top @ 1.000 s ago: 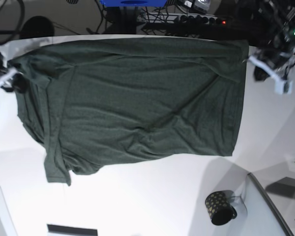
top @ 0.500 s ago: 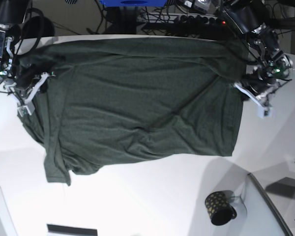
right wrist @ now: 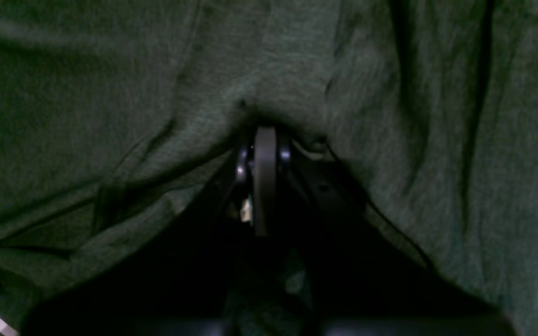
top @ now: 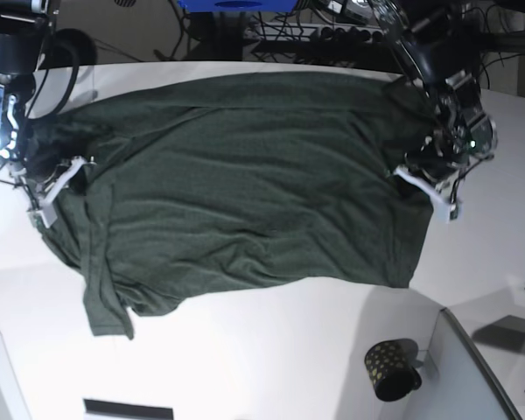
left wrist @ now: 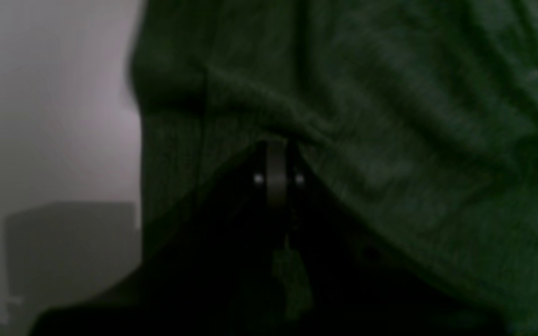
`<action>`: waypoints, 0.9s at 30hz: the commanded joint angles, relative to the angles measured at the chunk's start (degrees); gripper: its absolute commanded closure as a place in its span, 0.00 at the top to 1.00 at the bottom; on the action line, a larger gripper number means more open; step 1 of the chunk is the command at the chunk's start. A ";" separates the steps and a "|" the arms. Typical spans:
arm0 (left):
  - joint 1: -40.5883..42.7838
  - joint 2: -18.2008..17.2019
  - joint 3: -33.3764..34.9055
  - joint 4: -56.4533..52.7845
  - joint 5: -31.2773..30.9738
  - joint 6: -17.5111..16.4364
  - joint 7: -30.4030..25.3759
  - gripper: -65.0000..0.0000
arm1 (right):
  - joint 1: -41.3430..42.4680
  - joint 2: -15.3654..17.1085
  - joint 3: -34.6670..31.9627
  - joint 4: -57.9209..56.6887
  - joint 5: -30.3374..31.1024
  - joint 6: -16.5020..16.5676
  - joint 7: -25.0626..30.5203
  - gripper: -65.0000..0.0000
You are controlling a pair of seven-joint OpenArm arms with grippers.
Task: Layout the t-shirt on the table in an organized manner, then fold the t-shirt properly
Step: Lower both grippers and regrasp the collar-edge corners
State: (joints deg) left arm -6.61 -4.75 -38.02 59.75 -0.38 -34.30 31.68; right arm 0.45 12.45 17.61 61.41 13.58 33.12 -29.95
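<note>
Base view: left gripper (top: 420,179) at frame right, right gripper (top: 57,188) at frame left, both pinch t-shirt (top: 245,188) edges, prob. to stretch it flat on table (top: 245,367).

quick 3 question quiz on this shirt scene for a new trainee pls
1. True or false: the mug stands on the t-shirt.
2. What is the right gripper shut on?
A. the mug
B. the t-shirt
C. nothing
3. Fill in: the left gripper is ___ on the t-shirt.

Key:
1. False; the mug stands apart from it on the table.
2. B
3. shut
</note>
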 commanded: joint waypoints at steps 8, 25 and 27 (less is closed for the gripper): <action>-4.07 -0.39 2.11 1.48 0.43 2.17 0.54 0.00 | 2.15 1.13 0.11 -1.23 -1.67 -0.20 0.02 0.00; 6.48 2.60 2.02 28.39 -1.95 1.82 11.62 0.00 | -8.49 -2.65 5.82 21.01 -1.41 -0.20 -0.51 0.00; 9.29 2.78 2.46 31.02 -5.82 1.82 11.88 0.00 | -10.07 -3.26 5.82 23.56 -1.41 -0.20 -0.51 0.00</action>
State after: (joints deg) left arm 3.51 -1.34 -35.48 89.82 -5.74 -32.56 44.21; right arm -10.44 8.75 23.29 83.92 11.38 32.99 -31.75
